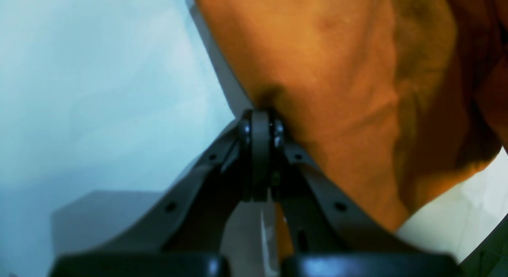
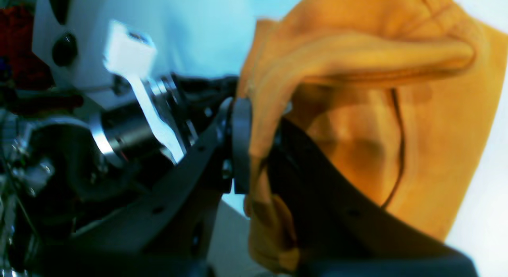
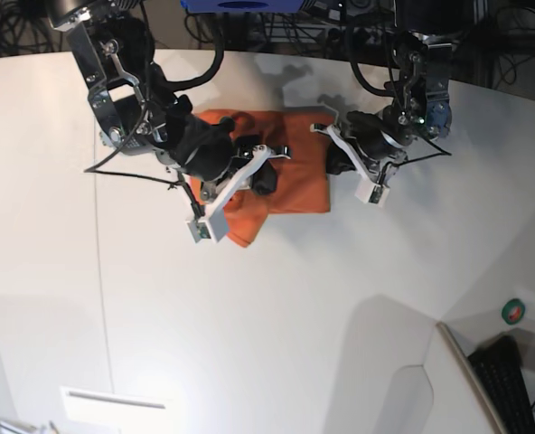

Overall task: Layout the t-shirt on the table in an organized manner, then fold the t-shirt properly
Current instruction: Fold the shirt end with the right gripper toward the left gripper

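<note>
The orange t-shirt point(image 3: 299, 163) lies bunched and partly folded at the back middle of the white table point(image 3: 249, 316). My right gripper point(image 3: 264, 178), on the left in the base view, is over the shirt's middle. In the right wrist view it point(image 2: 254, 126) is shut on a fold of orange cloth point(image 2: 436, 130), which is lifted and draped over it. My left gripper point(image 3: 333, 161) is at the shirt's right edge. In the left wrist view it point(image 1: 260, 122) is shut, pinching the shirt's edge point(image 1: 337, 70) just above the table point(image 1: 79, 90). The neck tag is hidden.
A thin dark seam point(image 3: 100, 271) runs down the table's left side. A small grey-white panel with a slot point(image 3: 114, 400) sits at the front left. A green and red roll point(image 3: 514, 312) and a dark keyboard point(image 3: 507, 380) are at the table's front right. Cables crowd the back.
</note>
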